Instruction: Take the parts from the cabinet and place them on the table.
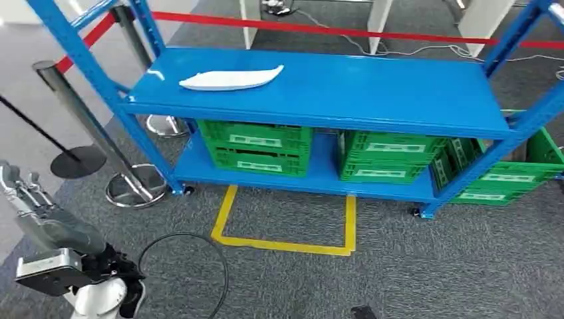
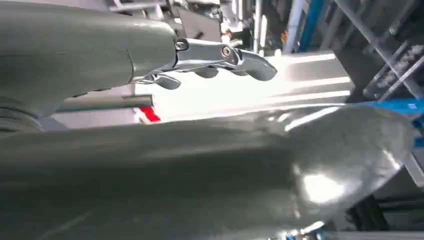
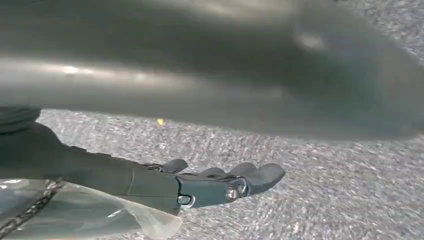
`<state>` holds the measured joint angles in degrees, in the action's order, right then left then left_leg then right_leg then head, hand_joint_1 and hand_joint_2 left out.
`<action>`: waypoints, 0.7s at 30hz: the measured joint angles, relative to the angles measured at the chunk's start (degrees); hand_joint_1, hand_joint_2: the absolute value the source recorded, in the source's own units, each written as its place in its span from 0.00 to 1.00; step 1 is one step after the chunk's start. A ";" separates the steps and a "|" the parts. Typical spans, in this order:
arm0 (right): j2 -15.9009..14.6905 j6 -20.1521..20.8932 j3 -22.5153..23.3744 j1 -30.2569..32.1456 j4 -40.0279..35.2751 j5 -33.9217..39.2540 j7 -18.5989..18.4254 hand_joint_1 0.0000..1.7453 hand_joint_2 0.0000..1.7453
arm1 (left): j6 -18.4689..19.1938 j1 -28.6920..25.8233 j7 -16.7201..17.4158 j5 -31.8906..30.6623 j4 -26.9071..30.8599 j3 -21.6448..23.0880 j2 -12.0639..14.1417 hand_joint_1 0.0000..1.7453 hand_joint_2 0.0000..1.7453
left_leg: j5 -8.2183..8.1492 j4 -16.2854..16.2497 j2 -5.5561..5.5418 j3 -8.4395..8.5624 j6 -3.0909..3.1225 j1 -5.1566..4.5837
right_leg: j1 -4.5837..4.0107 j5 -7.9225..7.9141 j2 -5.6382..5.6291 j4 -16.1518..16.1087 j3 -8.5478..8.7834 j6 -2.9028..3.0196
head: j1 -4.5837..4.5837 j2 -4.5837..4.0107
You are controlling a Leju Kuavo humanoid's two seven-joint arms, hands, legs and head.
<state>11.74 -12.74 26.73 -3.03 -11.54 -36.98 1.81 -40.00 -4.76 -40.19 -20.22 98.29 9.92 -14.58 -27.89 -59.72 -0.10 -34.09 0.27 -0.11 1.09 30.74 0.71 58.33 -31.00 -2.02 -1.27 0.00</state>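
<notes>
A long white curved part (image 1: 231, 79) lies on the top shelf of the blue rack (image 1: 372, 93), toward its left end. My left hand (image 1: 23, 193) is raised at the lower left, well short of the rack, fingers apart and holding nothing. In the left wrist view its fingers (image 2: 225, 57) stretch out straight over a bright background, with the thick thumb (image 2: 200, 170) across the foreground. In the right wrist view my right hand (image 3: 220, 182) hangs over grey carpet, fingers extended and empty.
Green crates (image 1: 256, 146) (image 1: 386, 156) sit on the rack's lower shelf, another green crate (image 1: 512, 176) at its right end. Yellow floor tape (image 1: 286, 242) marks a square before the rack. Stanchion posts (image 1: 86, 123) with red belt (image 1: 319, 28) stand left and behind. A black cable (image 1: 193, 256) loops on the carpet.
</notes>
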 joint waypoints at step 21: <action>-0.13 1.57 0.22 -0.01 0.00 -0.63 -1.44 0.00 0.00 | 0.00 -0.60 -0.04 1.42 1.01 1.99 0.46 0.00 0.00 | -8.34 -12.31 -0.50 -2.89 -1.11 0.21 | -0.23 -2.07 -0.48 -0.59 -1.05 2.36 | -0.13 0.00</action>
<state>11.61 -11.17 26.95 -3.04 -11.54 -37.61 0.37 -40.00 -5.36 -40.24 -18.80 99.30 11.91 -14.12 -36.23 -72.03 -0.60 -36.99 -0.83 0.10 0.86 28.67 0.22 57.74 -32.04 0.34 -1.40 0.00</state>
